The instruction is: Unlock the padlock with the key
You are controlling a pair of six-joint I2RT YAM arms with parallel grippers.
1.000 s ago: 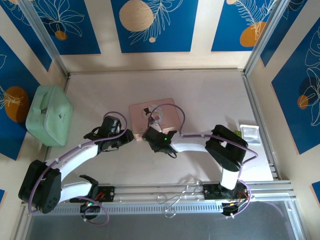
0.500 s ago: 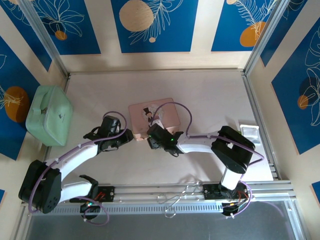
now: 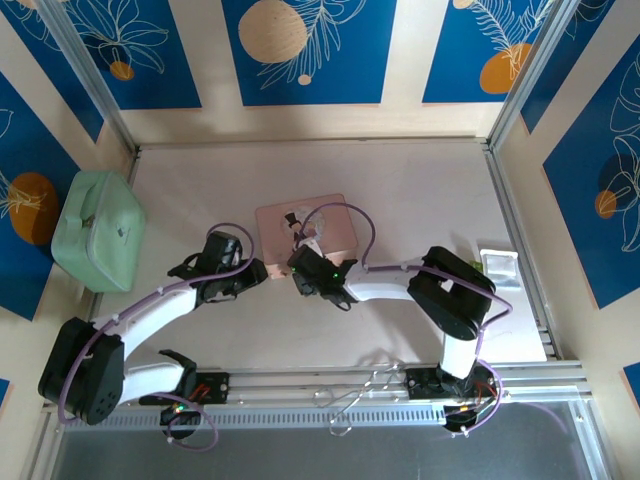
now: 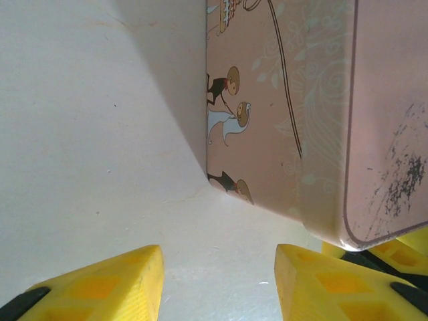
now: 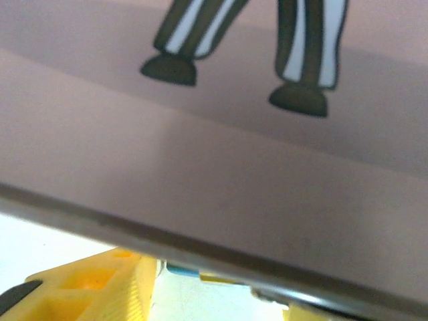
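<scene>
The right pincer [image 5: 214, 294] has its yellow fingers [image 5: 93, 284] apart, and between them shows a thin strip of blue, which I take for the padlock [image 5: 182, 270]. Whether the fingers press on it, I cannot tell. The padlock sits just under the near rim of the pink box [image 5: 221, 187], which lies at 12 o'clock from this pincer. Of the padlock, only the blue edge and a bit of silvery metal beside it are visible. The rest is hidden and blurred.

I judge the step in hand to be getting at the padlock, not yet the unlocking. The next move calls for a firm hold on the small body, with the keyhole left free for the key.

The left pincer [image 4: 217, 261], at 9 o'clock from the right one, stands open over bare worktop [image 4: 87, 134], with one finger close beside the box corner.
</scene>
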